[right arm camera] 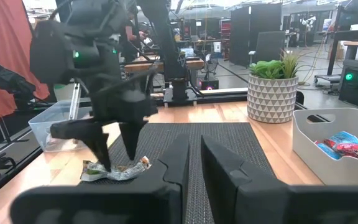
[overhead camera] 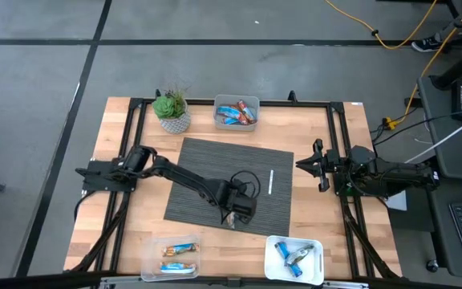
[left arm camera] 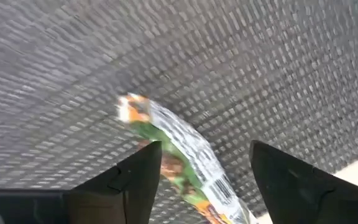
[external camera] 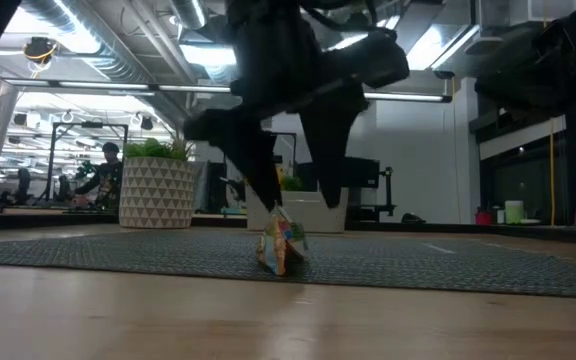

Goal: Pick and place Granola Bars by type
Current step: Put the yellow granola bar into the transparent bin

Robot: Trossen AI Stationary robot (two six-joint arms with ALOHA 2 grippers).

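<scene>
Your three bins [overhead camera: 237, 112] already hold sorted bars; one green-wrapped granola bar [left arm camera: 185, 158] remains on the mat's near edge, between the left gripper's [overhead camera: 233, 217] spread fingers, ungripped; right gripper [overhead camera: 318, 165] waits closed

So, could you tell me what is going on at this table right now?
The robot is sorting granola bars by type into bins. The left gripper is down at the near edge of the mat, its fingers open around a green-wrapped bar lying there, not yet gripped. The right gripper waits shut at the table's right side. Bars already sit in the three bins.
</scene>
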